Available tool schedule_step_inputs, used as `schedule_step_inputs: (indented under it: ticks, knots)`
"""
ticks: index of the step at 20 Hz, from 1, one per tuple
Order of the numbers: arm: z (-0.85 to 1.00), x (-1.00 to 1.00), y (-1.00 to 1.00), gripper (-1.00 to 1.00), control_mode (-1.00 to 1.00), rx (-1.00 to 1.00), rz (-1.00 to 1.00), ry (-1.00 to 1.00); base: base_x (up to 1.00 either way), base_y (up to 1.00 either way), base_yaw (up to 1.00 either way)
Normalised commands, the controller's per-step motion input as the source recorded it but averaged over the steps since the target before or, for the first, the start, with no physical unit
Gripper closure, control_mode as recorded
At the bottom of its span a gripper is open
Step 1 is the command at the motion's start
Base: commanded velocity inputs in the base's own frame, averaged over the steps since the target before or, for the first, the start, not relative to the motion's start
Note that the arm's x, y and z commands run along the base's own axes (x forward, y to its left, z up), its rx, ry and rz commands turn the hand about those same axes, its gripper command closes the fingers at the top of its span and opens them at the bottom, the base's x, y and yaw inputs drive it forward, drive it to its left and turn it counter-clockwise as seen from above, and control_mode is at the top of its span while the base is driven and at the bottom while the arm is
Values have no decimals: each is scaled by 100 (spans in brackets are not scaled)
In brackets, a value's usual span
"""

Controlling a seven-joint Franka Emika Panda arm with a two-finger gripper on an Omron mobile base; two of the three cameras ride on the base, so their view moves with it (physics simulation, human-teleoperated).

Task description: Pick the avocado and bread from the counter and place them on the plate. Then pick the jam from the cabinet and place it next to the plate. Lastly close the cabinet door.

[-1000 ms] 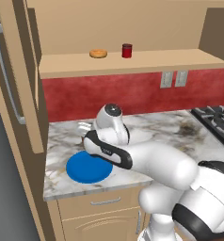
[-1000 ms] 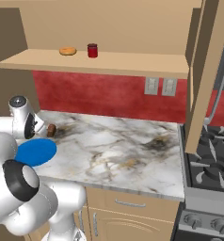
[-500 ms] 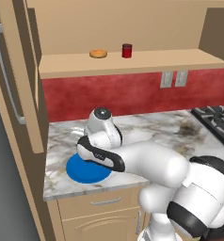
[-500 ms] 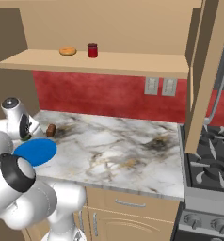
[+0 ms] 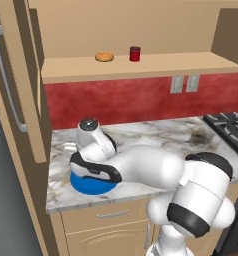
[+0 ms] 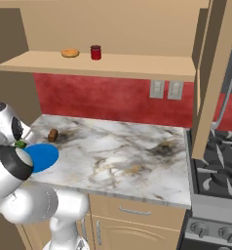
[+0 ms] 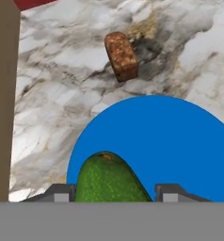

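My gripper [image 7: 113, 193] is shut on the green avocado [image 7: 107, 179], which sits between the two finger tips over the blue plate [image 7: 180, 146]. Whether the avocado touches the plate I cannot tell. From the right base view the avocado [image 6: 20, 144] shows at the left rim of the plate [image 6: 44, 157]. The brown bread [image 7: 121, 55] lies on the marble counter [image 7: 62, 70] just beyond the plate. The red jam [image 5: 135, 53] stands on the cabinet shelf [image 5: 141, 67]. The cabinet door [image 5: 18, 85] stands open at the left.
An orange-tan ring pastry [image 5: 104, 57] lies on the shelf left of the jam. A stove [image 6: 220, 171] borders the counter on the right. Two wall outlets [image 6: 165, 89] sit on the red backsplash. My arm covers much of the plate [image 5: 91, 186] in the left base view.
The hand has swung left and lower, carrying the avocado over the blue plate. The bread, jam and cabinet door have not moved.
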Motion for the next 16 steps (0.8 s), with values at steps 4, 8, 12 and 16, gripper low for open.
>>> schedule_step_inputs:
  ticks: [4,8,12,16]
  knots:
    - [-24,0,11,100,-100,-9,1,4,0,0,0]
    - [-32,0,2,100,-100,-9,1,3,0,0,0]
    - [-32,0,0,100,-100,-9,0,0,0,0,0]
    - [-30,3,0,100,-100,-6,0,0,0,0,0]
